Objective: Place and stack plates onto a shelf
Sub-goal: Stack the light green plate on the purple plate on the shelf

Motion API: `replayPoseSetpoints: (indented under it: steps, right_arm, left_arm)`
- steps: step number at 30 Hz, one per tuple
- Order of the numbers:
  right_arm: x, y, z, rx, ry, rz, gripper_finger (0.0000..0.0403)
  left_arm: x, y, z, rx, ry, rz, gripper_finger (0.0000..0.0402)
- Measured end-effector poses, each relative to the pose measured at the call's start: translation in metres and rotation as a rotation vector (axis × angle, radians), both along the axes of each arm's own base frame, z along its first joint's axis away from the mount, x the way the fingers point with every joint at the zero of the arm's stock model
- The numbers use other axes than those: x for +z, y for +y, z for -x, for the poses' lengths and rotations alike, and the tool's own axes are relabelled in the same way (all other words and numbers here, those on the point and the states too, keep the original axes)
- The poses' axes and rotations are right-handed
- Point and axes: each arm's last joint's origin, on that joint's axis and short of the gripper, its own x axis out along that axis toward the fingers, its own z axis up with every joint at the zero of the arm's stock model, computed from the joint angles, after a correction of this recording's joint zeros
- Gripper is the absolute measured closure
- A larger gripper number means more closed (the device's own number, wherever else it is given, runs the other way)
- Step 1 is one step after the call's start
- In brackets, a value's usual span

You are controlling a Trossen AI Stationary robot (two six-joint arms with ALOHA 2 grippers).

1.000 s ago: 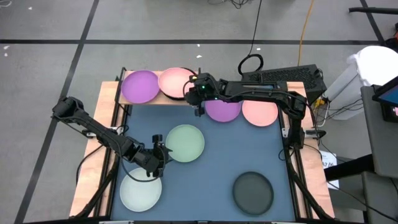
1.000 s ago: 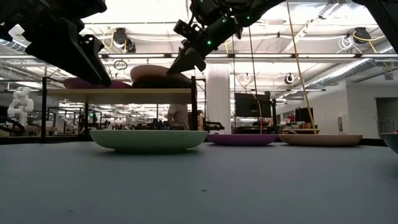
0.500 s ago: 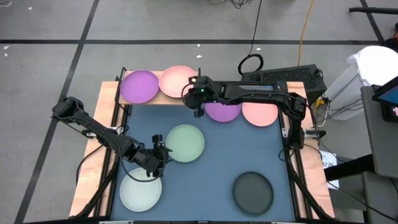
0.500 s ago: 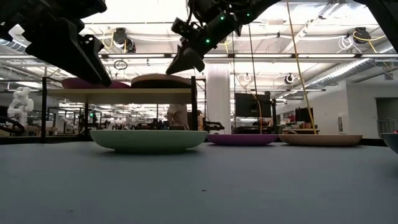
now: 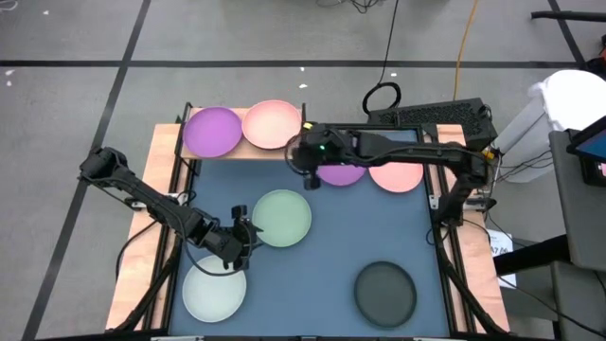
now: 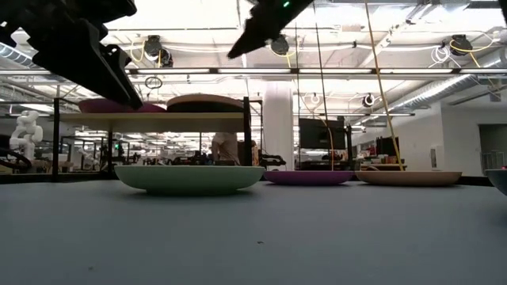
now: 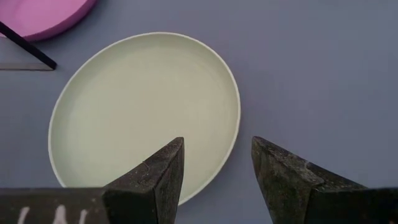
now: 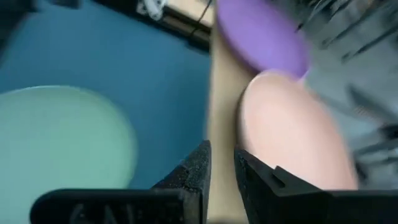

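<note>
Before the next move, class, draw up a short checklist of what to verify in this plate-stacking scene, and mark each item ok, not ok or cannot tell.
1. Pink plate resting on the shelf: ok.
2. Right gripper empty: ok.
3. Left gripper open: ok.
4. Pale green plate ahead of the left gripper, unobstructed: ok.
5. A black plate under the pink plate: cannot tell.

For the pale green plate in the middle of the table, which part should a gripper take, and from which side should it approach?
Probably the rim. The pale green plate lies flat and right side up on the table, shallow, with a thin raised edge, so one finger can go inside and one outside. The left gripper, open, already hovers at its near-left edge, so coming from above on that side looks simplest.
</note>
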Motion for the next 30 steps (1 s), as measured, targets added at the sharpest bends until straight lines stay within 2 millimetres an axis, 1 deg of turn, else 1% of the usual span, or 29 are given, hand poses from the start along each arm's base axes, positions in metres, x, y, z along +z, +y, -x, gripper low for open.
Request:
replayPoseSetpoints:
  steps: [1, 4, 7, 11, 15, 18, 20, 22, 24, 26, 30]
  right_arm:
    - [0.002, 0.006, 0.007, -0.009, 0.018, -0.033, 0.0346]
    - [-0.002, 0.024, 0.027, -0.027, 0.053, -0.114, 0.0346]
    - [-0.016, 0.042, 0.049, -0.035, 0.057, -0.182, 0.0346]
    - [-0.042, 0.064, 0.08, -0.043, -0.015, -0.282, 0.0346]
    - [-0.074, 0.081, 0.109, -0.009, -0.126, -0.347, 0.0346]
    - [-0.096, 0.089, 0.13, 0.016, -0.206, -0.392, 0.0346]
    - [-0.105, 0.092, 0.141, 0.03, -0.289, -0.435, 0.0346]
    - [-0.115, 0.094, 0.151, 0.037, -0.334, -0.474, 0.0346]
    - [-0.121, 0.097, 0.158, 0.054, -0.376, -0.499, 0.0346]
    - [-0.128, 0.098, 0.165, 0.061, -0.381, -0.505, 0.0346]
    - [-0.136, 0.099, 0.17, 0.06, -0.368, -0.513, 0.0346]
  left_arm:
    - [0.0, -0.001, 0.0, 0.0, -0.001, 0.003, 0.0209]
    - [0.0, -0.003, 0.001, -0.008, -0.003, 0.007, 0.0209]
    - [0.001, -0.005, 0.002, -0.02, -0.01, 0.009, 0.0209]
    - [0.0, -0.01, 0.003, -0.06, -0.01, -0.01, 0.0209]
    - [-0.009, -0.017, -0.002, -0.123, 0.002, -0.064, 0.0209]
    - [-0.019, -0.019, -0.009, -0.162, 0.019, -0.111, 0.0209]
    - [-0.025, -0.021, -0.012, -0.189, 0.039, -0.12, 0.0209]
    - [-0.028, -0.022, -0.014, -0.201, 0.042, -0.126, 0.0213]
    - [-0.029, -0.022, -0.014, -0.209, 0.052, -0.134, 0.0224]
    - [-0.028, -0.019, -0.016, -0.196, 0.043, -0.126, 0.0238]
    - [-0.029, -0.011, -0.02, -0.196, 0.067, -0.087, 0.0262]
